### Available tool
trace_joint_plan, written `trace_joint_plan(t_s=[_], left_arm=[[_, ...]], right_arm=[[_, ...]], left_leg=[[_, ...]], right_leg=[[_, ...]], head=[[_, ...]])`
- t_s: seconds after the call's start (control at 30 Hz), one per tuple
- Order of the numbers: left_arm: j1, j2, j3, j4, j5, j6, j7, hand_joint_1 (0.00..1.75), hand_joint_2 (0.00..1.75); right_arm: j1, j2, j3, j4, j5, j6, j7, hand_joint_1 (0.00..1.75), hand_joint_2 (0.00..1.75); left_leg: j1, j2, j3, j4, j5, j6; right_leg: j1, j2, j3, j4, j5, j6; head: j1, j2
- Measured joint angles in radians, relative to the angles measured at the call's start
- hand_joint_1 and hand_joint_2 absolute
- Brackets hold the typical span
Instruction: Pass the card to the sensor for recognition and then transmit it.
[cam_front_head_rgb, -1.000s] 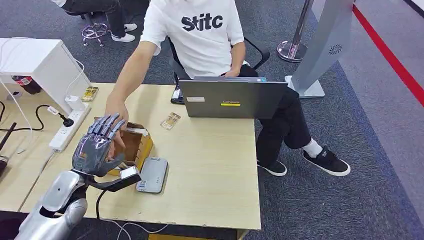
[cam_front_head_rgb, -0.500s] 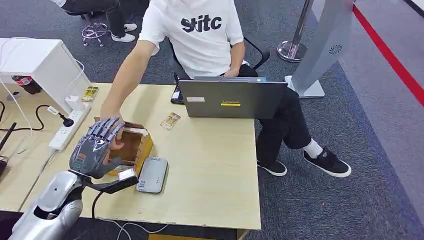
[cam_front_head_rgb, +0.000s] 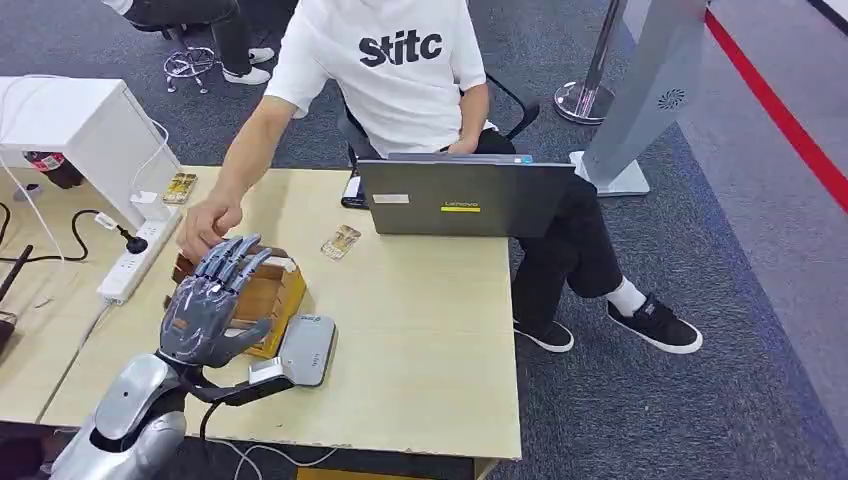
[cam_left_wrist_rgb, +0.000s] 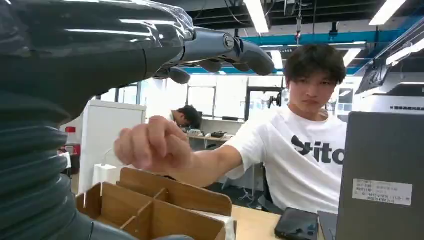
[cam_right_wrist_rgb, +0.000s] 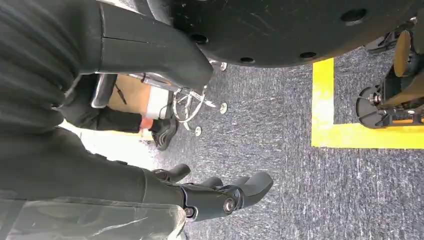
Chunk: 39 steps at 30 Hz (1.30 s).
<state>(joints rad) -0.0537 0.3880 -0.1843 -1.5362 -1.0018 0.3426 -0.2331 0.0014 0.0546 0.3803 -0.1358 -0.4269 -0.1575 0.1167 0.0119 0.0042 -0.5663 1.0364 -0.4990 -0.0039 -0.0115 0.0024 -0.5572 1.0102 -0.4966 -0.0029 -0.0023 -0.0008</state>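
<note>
My left hand (cam_front_head_rgb: 210, 300) hovers over the near-left part of a wooden compartment box (cam_front_head_rgb: 268, 292), fingers spread, holding nothing. In the left wrist view its fingers (cam_left_wrist_rgb: 220, 49) reach out above the box (cam_left_wrist_rgb: 165, 207). A flat grey sensor device (cam_front_head_rgb: 309, 347) lies on the table just right of the box. A small card (cam_front_head_rgb: 341, 241) lies on the table behind the box, and another card (cam_front_head_rgb: 180, 187) lies at the far left. A person's closed hand (cam_front_head_rgb: 204, 228) is at the box's far-left corner, also seen as a fist (cam_left_wrist_rgb: 150, 145). My right hand (cam_right_wrist_rgb: 220, 195) hangs over the carpet, holding nothing.
A seated person in a white shirt (cam_front_head_rgb: 400, 70) faces me behind an open grey laptop (cam_front_head_rgb: 465, 198). A dark phone (cam_left_wrist_rgb: 297, 225) lies beside the laptop. A white power strip (cam_front_head_rgb: 135, 258) with cables and a white cabinet (cam_front_head_rgb: 75, 125) stand at the left.
The person's hand has drawn back from inside the box to its far-left corner. My left hand has shifted slightly right over the box.
</note>
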Motion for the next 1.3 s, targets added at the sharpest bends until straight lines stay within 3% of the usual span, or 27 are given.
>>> trace_joint_plan(t_s=[0.27,0.47,0.67,1.3], left_arm=[[0.003,-0.015,-0.038,-0.018,-0.002,-0.026,-0.021,0.00,1.75],[0.003,-0.005,-0.098,-0.018,0.006,-0.203,0.027,0.00,1.75],[0.007,0.039,-0.110,0.005,0.025,-0.266,0.051,0.00,1.75],[0.018,0.108,-0.110,0.036,-0.020,-0.266,0.085,0.00,1.75]], right_arm=[[0.000,0.000,0.001,0.000,-0.004,0.000,-0.002,0.00,1.75],[0.000,0.000,0.012,0.000,-0.013,0.002,-0.003,0.00,1.75],[0.000,-0.001,0.021,0.001,-0.015,0.002,-0.003,0.00,1.75],[0.000,-0.002,0.025,0.002,-0.032,0.001,-0.004,0.00,1.75]], left_leg=[[0.000,0.000,0.000,0.000,0.000,0.000],[0.000,0.000,0.000,0.000,0.000,0.000],[0.001,0.000,0.000,0.000,0.000,0.000],[0.001,0.000,0.000,0.000,0.000,0.000]], right_leg=[[0.000,0.000,0.000,0.000,0.000,0.000],[0.000,0.000,0.000,0.000,0.000,0.000],[0.001,0.000,0.000,0.000,0.000,0.000],[0.001,0.000,0.000,0.000,0.000,0.000]], head=[[0.000,0.000],[0.000,0.000],[0.000,0.000],[0.000,0.000]])
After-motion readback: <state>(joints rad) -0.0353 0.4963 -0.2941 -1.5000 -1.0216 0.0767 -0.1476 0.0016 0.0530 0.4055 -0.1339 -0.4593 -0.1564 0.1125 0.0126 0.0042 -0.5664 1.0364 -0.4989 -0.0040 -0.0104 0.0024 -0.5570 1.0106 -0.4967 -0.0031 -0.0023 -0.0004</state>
